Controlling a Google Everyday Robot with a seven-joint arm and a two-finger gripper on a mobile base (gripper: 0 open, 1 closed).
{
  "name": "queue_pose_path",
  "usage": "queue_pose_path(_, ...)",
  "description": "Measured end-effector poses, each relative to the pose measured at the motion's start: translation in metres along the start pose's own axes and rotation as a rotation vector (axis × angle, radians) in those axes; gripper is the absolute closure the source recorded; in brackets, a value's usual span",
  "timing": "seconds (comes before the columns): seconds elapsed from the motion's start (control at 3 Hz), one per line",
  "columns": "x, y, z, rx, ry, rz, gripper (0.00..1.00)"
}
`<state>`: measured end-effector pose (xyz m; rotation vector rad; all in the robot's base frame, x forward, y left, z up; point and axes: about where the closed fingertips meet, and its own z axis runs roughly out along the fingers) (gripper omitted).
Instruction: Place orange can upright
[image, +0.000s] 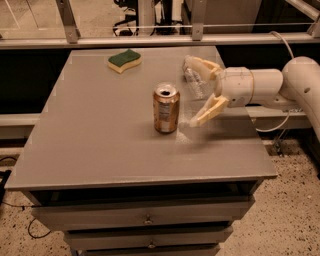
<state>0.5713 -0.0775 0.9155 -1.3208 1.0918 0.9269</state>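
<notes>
The orange can (166, 108) stands upright on the grey table (100, 130), silver top with pull tab facing up. My gripper (194, 92) is to the right of the can, apart from it, with its two cream fingers spread wide open and holding nothing. Both fingers point left, one at the front, the other (200, 63) at the back.
A clear crinkled plastic bottle (194, 82) lies behind the gripper fingers. A green and yellow sponge (124, 60) lies at the table's back. A metal rail runs behind the table. Drawers sit below the front edge.
</notes>
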Motion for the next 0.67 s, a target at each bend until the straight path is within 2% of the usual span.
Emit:
queue_pose_path(0.33, -0.0048, -0.0204, -0.0471, 0.054, 0.095, -0.036, 0.0)
queue_pose_path(0.67, -0.005, -0.0184, -0.0392, 0.044, 0.085, -0.033, 0.0)
